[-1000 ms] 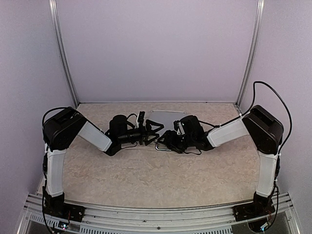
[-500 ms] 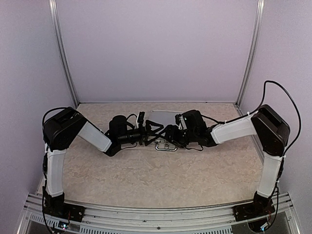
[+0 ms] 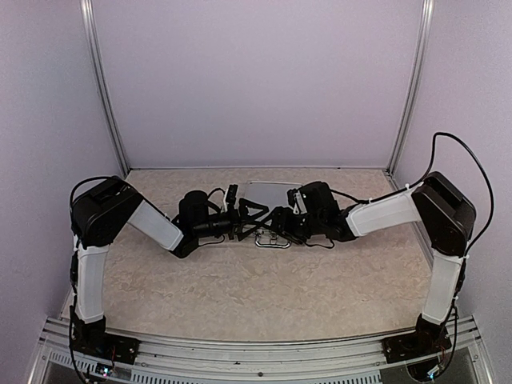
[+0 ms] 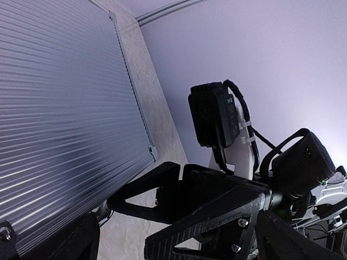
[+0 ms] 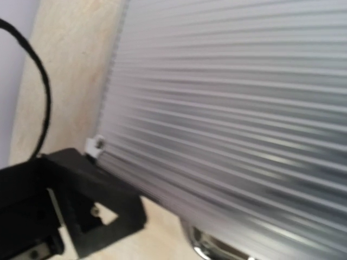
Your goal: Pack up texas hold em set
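Two arms meet at the near edge of the silver case (image 3: 269,192) of the texas hold em set, which we see lying flat on the table (image 3: 240,288) with its ribbed lid down; chips and cards are out of sight, so we judge them already inside. The left gripper (image 3: 246,221) stands with its jaws spread as wide as they go, holding nothing. The right gripper (image 3: 282,225) faces it tip to tip, its jaws also parted, and we see nothing between them. From both tools the case lies just beyond, on the side away from the arm bases, with its long axis running crosswise to them, from one gripper toward the other. The chrome handle (image 3: 272,242) hangs off the near edge, just under the gap between the two tools. In the right wrist view, one finger (image 5: 92,208) sits just beside the lid's corner, with the handle close to it, so we judge the right arm marginally the nearer. Whether it touches the edge we cannot tell. Any fastening or lifting, we reckon, turns on that near edge.
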Robot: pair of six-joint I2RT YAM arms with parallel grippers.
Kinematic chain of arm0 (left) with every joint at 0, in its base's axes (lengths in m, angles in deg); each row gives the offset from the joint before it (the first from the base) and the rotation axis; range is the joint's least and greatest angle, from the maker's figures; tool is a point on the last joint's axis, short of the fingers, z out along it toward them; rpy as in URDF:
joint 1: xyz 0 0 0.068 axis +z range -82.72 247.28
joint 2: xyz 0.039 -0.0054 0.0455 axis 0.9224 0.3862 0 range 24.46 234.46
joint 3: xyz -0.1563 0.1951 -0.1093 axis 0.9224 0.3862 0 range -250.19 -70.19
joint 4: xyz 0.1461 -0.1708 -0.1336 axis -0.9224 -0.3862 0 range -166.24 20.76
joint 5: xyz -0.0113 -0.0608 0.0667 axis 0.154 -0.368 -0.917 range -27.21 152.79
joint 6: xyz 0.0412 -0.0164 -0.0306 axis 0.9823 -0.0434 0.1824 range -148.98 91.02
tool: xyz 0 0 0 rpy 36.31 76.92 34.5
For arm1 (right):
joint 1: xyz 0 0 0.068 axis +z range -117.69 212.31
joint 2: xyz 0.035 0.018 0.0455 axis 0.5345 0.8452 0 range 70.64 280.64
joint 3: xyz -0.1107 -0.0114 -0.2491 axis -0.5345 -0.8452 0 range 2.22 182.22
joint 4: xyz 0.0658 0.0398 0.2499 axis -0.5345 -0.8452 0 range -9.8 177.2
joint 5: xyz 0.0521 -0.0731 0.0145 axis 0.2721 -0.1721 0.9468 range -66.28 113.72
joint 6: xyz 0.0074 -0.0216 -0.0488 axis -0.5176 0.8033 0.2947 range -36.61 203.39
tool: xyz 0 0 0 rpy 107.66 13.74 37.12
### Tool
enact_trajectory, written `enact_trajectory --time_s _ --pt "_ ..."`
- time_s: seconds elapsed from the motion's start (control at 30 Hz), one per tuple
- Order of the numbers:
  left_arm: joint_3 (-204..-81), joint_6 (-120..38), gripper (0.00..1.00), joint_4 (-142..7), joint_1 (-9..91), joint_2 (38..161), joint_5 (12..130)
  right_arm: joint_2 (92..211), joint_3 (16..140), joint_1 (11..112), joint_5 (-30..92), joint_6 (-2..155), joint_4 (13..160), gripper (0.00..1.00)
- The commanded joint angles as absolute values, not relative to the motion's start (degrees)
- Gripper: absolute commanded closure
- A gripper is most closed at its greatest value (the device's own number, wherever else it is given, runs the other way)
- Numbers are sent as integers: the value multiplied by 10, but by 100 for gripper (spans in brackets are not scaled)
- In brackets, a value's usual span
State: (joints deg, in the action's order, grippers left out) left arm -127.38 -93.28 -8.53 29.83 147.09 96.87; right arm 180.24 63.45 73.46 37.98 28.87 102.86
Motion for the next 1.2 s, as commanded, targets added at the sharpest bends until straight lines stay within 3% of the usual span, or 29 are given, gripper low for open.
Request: enact_trajectory --time_s 0.0,0.8,1.17 --pt "-1270 -938 1 -103 297 1482 966 1792 631 743 348 313 987 26" --pt "-1267 -938 1 -100 297 1484 967 1867 697 762 333 313 906 26" --pt "-1263 -941 1 -92 297 1484 968 1840 646 761 355 254 955 33"
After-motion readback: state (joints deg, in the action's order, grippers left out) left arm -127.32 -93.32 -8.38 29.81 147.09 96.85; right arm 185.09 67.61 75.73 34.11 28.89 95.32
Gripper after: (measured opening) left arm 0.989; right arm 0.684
